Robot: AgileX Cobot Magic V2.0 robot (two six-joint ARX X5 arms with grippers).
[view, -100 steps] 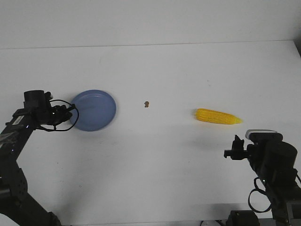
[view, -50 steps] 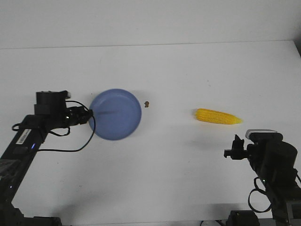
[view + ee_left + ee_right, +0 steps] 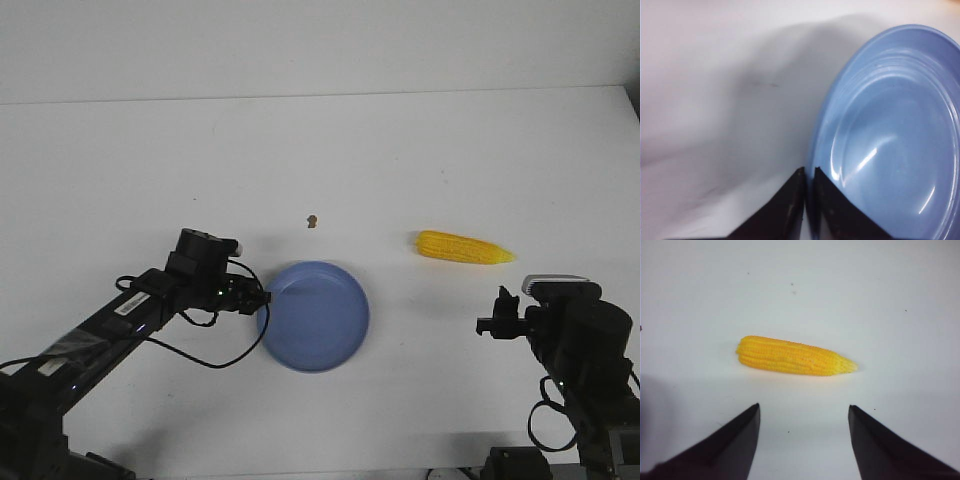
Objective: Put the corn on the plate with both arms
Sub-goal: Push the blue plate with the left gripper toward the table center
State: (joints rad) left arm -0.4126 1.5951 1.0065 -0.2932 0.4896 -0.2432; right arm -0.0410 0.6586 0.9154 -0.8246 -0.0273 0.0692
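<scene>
Left gripper pinches plate rim (seemingly); corn beyond spread right gripper.

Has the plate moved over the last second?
Yes. The plate, gripped by the left gripper, went right and nearer, passing below the brown speck toward the corn.

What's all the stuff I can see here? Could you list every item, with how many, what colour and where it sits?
plate: one, periwinkle blue, on the table near its front middle, its left rim pinched by the left gripper.
corn: one, bright yellow, lying on the table to the right, apart from the plate, pointed end to the right.
speck: one, small and brown, on the table beyond the plate.
table: one, white, under everything.
left gripper: one, black, shut on the plate's rim.
right gripper: one, black, open, nearer the robot than the corn and not touching it.
</scene>
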